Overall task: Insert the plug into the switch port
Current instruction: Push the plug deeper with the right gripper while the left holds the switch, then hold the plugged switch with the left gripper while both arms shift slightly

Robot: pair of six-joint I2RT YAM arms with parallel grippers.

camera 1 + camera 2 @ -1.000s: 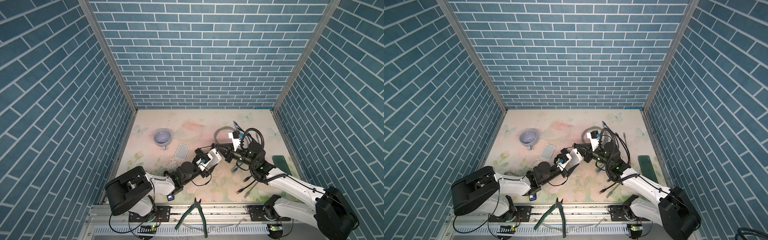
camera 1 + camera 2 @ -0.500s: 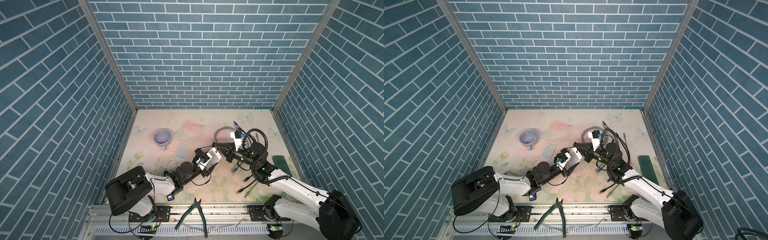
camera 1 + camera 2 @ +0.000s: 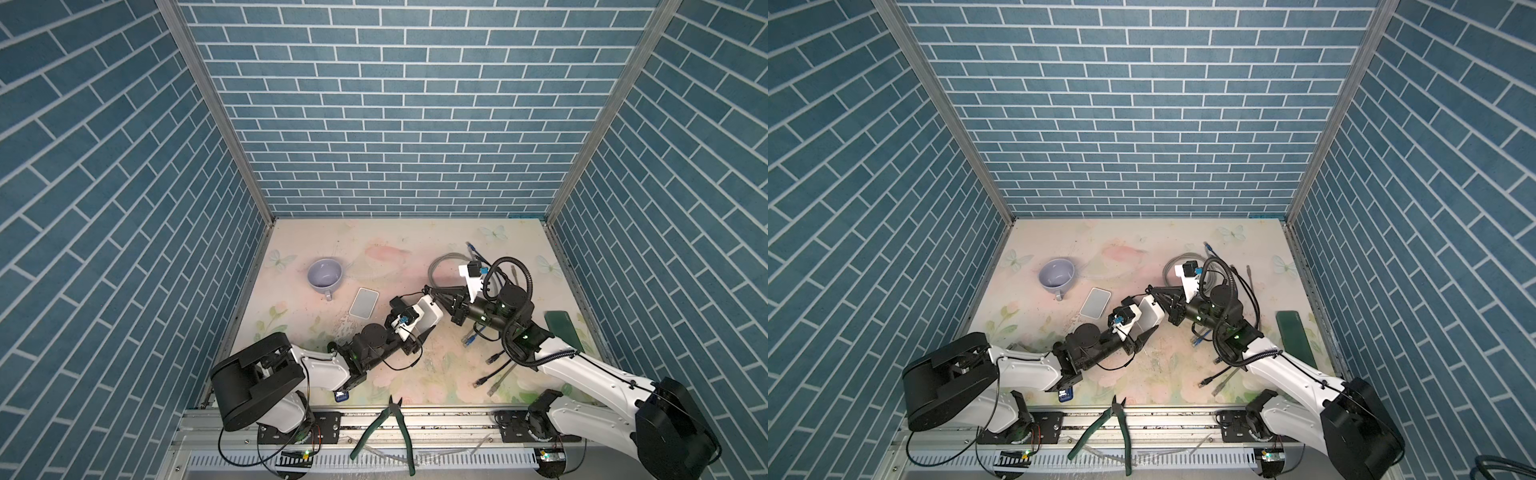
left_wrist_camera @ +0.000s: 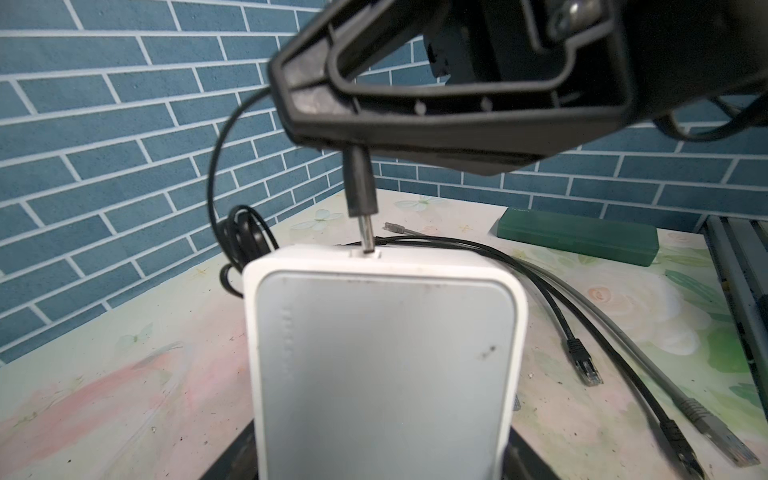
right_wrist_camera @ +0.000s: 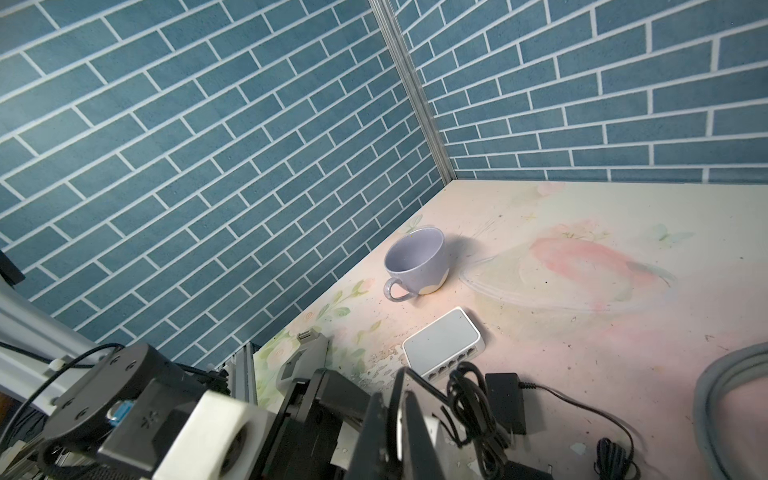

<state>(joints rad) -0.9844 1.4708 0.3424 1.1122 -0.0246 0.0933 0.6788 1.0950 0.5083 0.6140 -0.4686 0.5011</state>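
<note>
My left gripper [image 3: 426,320] is shut on a white switch [image 4: 382,353], holding it on edge above the table by its two sides. The right gripper [image 3: 434,293] comes in from the right, shut on a black barrel plug [image 4: 360,183]. In the left wrist view the plug's metal pin [image 4: 366,232] meets the small port [image 4: 368,252] on the switch's far edge. Most of the pin shows outside it. The plug's thin black cable [image 4: 216,166] loops off to a coil on the table. The right wrist view shows the right gripper's fingers [image 5: 409,436] pressed close together.
A second white switch [image 3: 363,303] lies flat beside a lilac mug [image 3: 325,276]. A black power adapter [image 5: 505,401] lies by it. Loose network cables [image 3: 494,361], a grey cable coil [image 3: 444,266] and a green case [image 3: 561,332] lie at the right. Green pliers [image 3: 395,428] rest on the front rail.
The right arm has shifted slightly and keeps the plug at the switch's edge. The left arm with the switch has stayed still.
</note>
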